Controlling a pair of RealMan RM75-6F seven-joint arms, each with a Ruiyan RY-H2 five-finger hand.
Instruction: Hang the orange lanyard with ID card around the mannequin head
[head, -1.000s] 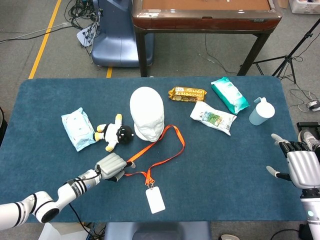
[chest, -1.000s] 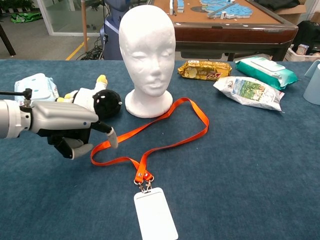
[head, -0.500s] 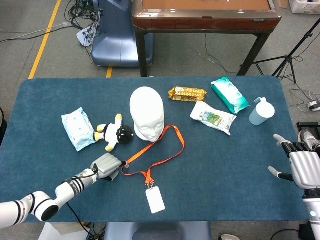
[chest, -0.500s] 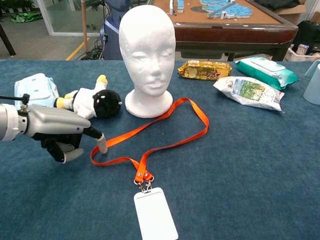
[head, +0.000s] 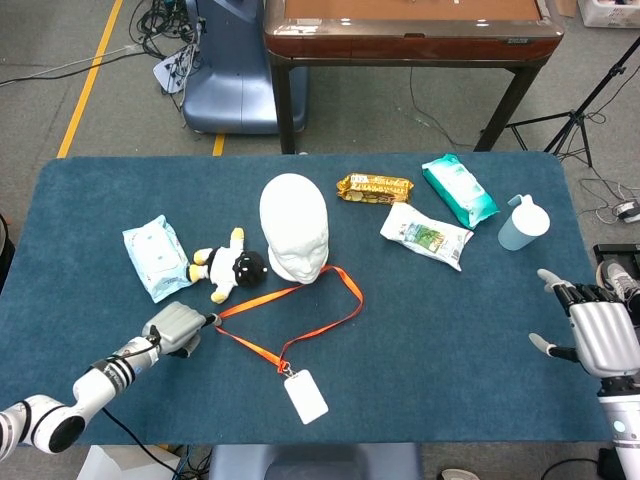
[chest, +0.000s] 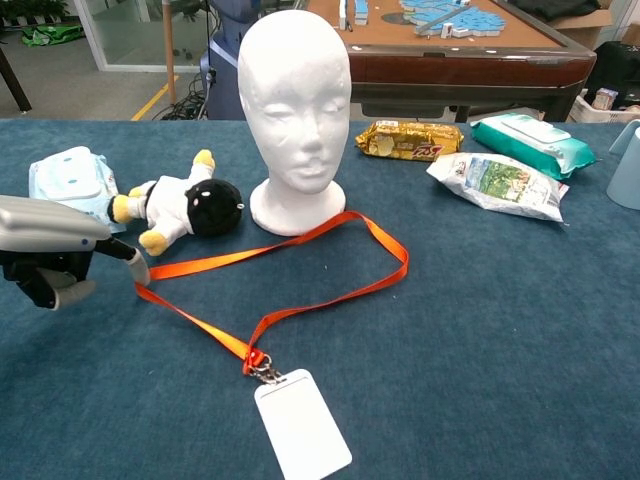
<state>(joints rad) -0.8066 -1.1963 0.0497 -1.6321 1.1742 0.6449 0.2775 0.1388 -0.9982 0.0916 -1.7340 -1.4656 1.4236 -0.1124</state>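
- Hooking the far-left bend of the orange lanyard (chest: 275, 256), the left hand (chest: 50, 262) sits at the left edge of the chest view; one finger is extended into the loop and the others are curled under. Whether the strap is truly pinched I cannot tell.
- The lanyard lies flat at frame centre, its loop just in front of the mannequin head (chest: 297, 110), and the ID card (chest: 301, 422) trails at lower centre.
- It looks light, limp and likely to collapse, so I judge it needs holding at two spread points of the loop, not by the card.
- At lower right of the head view, the right hand (head: 600, 335) is spread and holds nothing; the chest view misses it but shows the finger's contact more closely.
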